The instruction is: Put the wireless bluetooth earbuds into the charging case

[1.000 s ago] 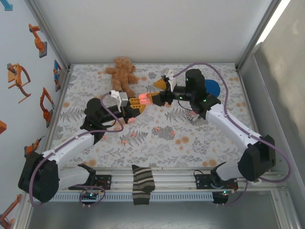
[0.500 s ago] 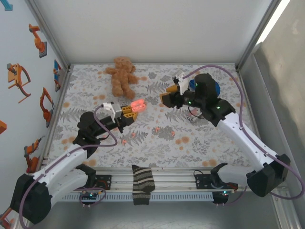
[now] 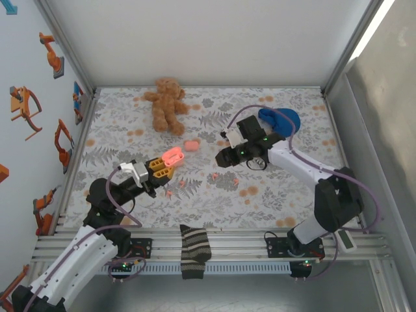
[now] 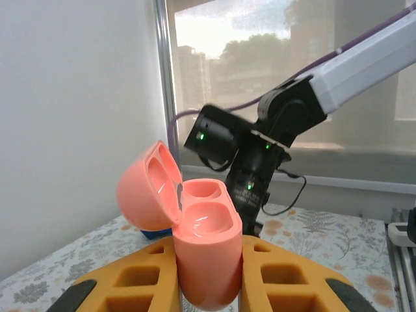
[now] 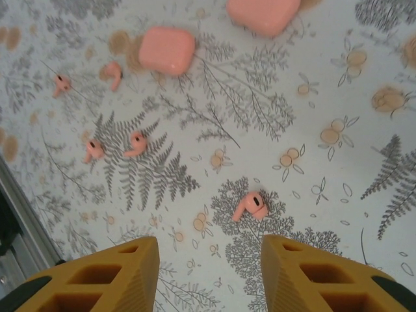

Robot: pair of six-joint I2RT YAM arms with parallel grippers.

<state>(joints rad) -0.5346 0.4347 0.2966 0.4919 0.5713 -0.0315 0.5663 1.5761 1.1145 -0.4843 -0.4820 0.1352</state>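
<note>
Wireless bluetooth earbuds: five loose in the right wrist view, two closed cases at top.
Left gripper clamps one open charging case; right gripper stands part open.

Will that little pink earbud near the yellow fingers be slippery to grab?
Probably: the earbud looks tiny, smooth and rounded, so it could slip from wide fingers. Its stem lies flat on the cloth, so it likely won't roll far.

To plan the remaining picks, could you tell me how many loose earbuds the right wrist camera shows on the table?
5 earbuds: two upper left, a pair at mid-left, one near centre. Others may lie out of frame.
</note>
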